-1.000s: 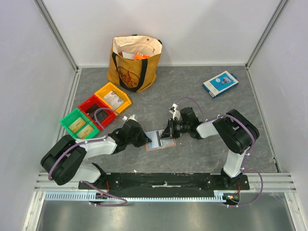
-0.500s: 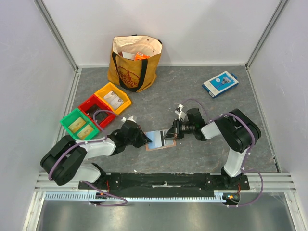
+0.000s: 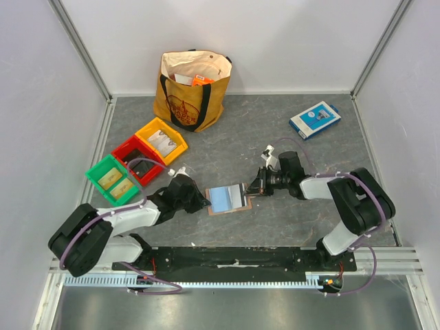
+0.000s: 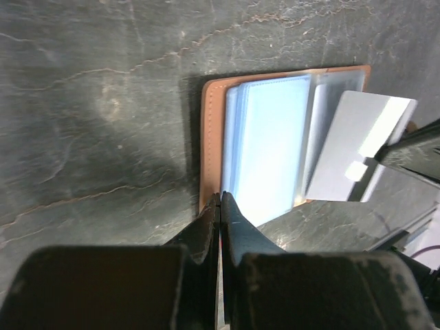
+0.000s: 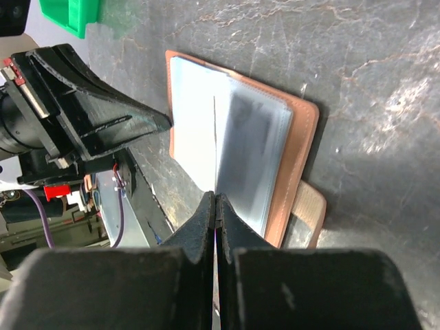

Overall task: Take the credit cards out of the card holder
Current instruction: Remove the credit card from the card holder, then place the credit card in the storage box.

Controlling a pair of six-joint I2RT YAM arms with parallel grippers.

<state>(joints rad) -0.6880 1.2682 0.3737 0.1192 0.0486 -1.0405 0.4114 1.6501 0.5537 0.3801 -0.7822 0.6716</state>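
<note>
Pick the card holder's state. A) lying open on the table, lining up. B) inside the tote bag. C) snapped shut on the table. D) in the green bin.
A: the card holder lies spread open on the table, its pale blue lining facing up.

top external: high behind the arm bases, looking down on the whole desk [image 3: 275, 137] | left wrist: close, facing along left tool [image 4: 220, 197] | right wrist: close, from opposite side | shared: open card holder [image 4: 268, 144]
</note>
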